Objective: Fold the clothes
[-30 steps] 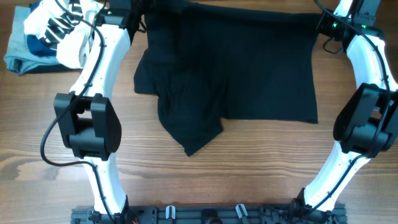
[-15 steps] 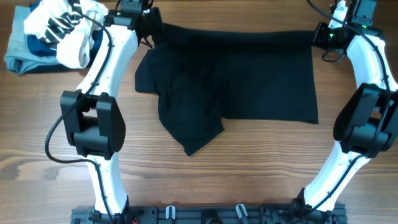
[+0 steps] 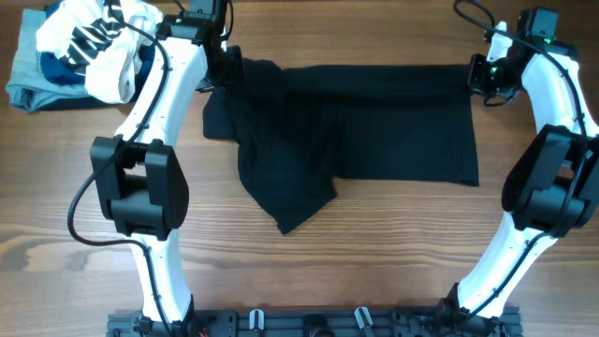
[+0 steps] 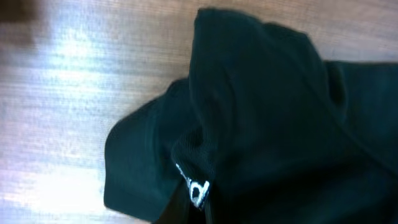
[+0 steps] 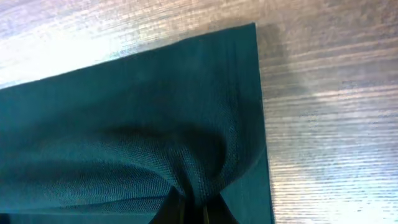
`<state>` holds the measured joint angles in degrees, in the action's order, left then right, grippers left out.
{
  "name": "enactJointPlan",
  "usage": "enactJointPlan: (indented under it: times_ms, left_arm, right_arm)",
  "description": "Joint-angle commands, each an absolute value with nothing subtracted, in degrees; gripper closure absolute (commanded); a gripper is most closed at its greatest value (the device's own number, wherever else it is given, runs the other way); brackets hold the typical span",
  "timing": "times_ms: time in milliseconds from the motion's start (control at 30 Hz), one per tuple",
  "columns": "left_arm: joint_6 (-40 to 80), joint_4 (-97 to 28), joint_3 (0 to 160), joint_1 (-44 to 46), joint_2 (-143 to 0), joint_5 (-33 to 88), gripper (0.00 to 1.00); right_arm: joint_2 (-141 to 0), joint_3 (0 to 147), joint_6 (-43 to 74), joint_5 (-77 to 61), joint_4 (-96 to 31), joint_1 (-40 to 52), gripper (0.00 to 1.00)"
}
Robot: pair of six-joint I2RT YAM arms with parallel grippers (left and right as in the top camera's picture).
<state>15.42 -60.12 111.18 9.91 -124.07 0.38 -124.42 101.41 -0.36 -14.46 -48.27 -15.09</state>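
At the near edge of the table (image 3: pixel 374 271): just bare wood in front of the arm bases; nothing task-related down here
Near tip: the black T-shirt (image 3: pixel 393 122) sits mid-table; on its left half a rumpled flap (image 3: pixel 290 201) pokes toward the bases; the right half ends in a straight hem
Shirt body: pretty flat on the right; wrinkly and doubled over on the left, so it's lopsided
Left gripper (image 3: pixel 230 67): clamped on the far-left part of the shirt; its wrist cam shows a wad of fabric bunched into the fingers, with a scrap of white lettering (image 4: pixel 196 188) right at the pinch
Right gripper (image 3: pixel 475 75): pinching the far-right corner; its wrist cam shows cloth puckering into the closed fingers, with a crisp corner edge
Far edge: runs fairly straight between the two grips; can't tell how high off the wood it is
Far-left corner: a white garment with black lettering (image 3: pixel 89 37) on top of folded blue garments (image 3: pixel 33 80); apart from the shirt, close beside the left arm
Step, my guess: far edge gets lowered and let go
What could go wrong: the left grip has a wad, not a clean corner, so a layer could slip out or the edge could land crooked; uneven travel between the arms would skew the edge; the rumpled flap could get trapped underneath; the left arm could snag that pile
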Motion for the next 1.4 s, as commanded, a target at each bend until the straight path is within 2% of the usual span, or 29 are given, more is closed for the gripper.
enactJointPlan:
  times_ms: [0,100,133,167,200,233,267,433,533,567,600,633,733,1000,1133,1267,1367]
  left_arm:
    - [15.9,-61.0,111.5,9.6,-125.8,0.6,0.96]
    - [15.9,-60.9,110.0,9.6,-126.0,0.6,0.96]
    - [15.9,-60.7,109.4,9.6,-126.1,0.6,0.89]
    - [15.9,-60.7,108.7,9.6,-126.1,0.6,0.79]
    - [15.9,-60.7,108.2,9.6,-126.1,0.6,0.63]
    - [15.9,-60.7,107.8,9.6,-126.1,0.6,0.51]
    - [15.9,-60.9,107.7,9.6,-126.1,0.6,0.46]
    - [15.9,-60.9,107.7,9.6,-126.1,0.6,0.33]
    - [15.2,-60.2,107.7,9.6,-126.0,0.3,0.17]
    - [15.2,-60.0,108.2,9.6,-125.6,-0.1,0.12]
    - [15.3,-60.8,109.1,9.6,-125.0,0.0,0.09]
    - [15.2,-61.9,110.1,9.6,-123.9,0.0,0.08]
    - [15.3,-65.2,111.8,9.6,-117.2,1.2,0.0]
    - [25.8,-81.5,111.8,10.8,-106.6,5.2,0.01]
    - [29.1,-87.3,109.8,16.4,-106.7,5.4,0.02]
    - [32.1,-86.4,102.6,23.1,-106.7,3.3,0.02]
    - [36.6,-81.4,91.1,27.0,-106.7,2.6,0.07]
  right_arm:
    - [-125.0,100.7,-1.6,-12.9,-48.2,-15.6,0.96]
    - [-125.3,100.7,-1.6,-12.9,-48.4,-15.6,0.95]
    - [-125.3,100.7,-1.6,-12.9,-48.5,-15.6,0.89]
    - [-125.3,100.7,-1.6,-12.9,-48.5,-15.6,0.74]
    - [-125.3,100.7,-1.5,-12.9,-48.5,-15.6,0.49]
    - [-125.3,100.7,-1.6,-12.9,-48.5,-15.6,0.38]
    - [-125.3,100.7,-1.5,-12.9,-48.5,-15.6,0.36]
    - [-125.3,100.7,-1.5,-13.0,-48.6,-15.6,0.29]
    - [-125.0,101.0,-0.8,-13.8,-48.5,-15.6,0.25]
    - [-124.4,101.3,0.4,-15.0,-49.0,-15.6,0.2]
    - [-123.2,101.7,1.3,-16.9,-50.2,-15.7,0.07]
    - [-121.6,101.8,2.9,-18.0,-51.4,-15.7,0.0]
    - [-114.8,101.8,9.0,-18.5,-55.4,-15.6,0.0]
    - [-98.2,101.8,15.7,-15.8,-72.7,-15.6,0.0]
    - [-95.8,101.5,18.3,-9.3,-80.1,-15.6,0.0]
    - [-95.5,97.1,18.6,-8.2,-80.2,-15.6,0.0]
    - [-95.5,91.0,19.5,-11.2,-76.1,-15.6,0.01]
